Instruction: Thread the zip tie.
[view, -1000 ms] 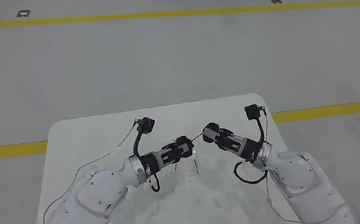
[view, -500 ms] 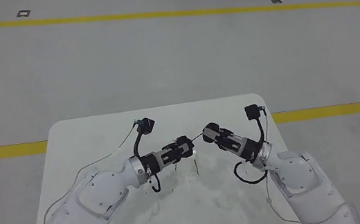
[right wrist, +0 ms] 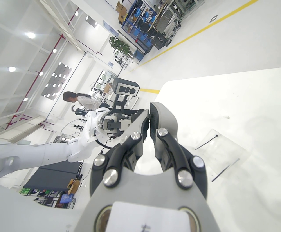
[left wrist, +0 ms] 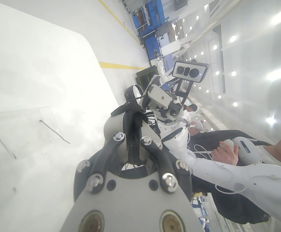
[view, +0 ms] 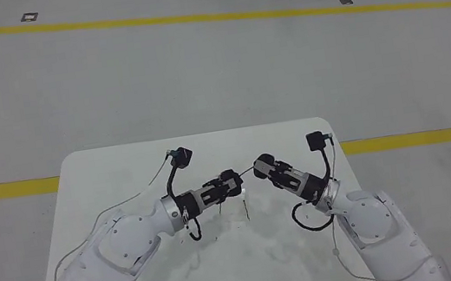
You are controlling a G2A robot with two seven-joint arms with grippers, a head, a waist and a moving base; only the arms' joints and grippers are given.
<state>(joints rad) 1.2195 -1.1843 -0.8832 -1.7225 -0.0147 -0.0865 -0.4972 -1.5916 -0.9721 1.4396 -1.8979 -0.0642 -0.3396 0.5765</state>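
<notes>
I have the left tool (view: 236, 181) and right tool (view: 259, 167) each clamped on the zip tie (view: 249, 172) above the counter (view: 124, 169); threading looks unfinished.

Top view: tie (view: 249, 170) over desk (view: 126, 181) too thin to trace, ends lost at the jaws. Left wrist: second tie (left wrist: 8, 150) cut by edge.

A pale grey glossy floor (view: 198, 74) spreads around the white rounded-corner table (view: 107, 171). Yellow painted lines (view: 190, 19) cross it, and small dark square plates (view: 30, 16) are set into it. Blue metal shelving racks (right wrist: 132, 28) stand at the far side, near a green leafy potted plant (right wrist: 119, 47). Thin red pipes (right wrist: 52, 55) run along the white wall, and round ceiling lamps (right wrist: 30, 35) glow overhead.
</notes>
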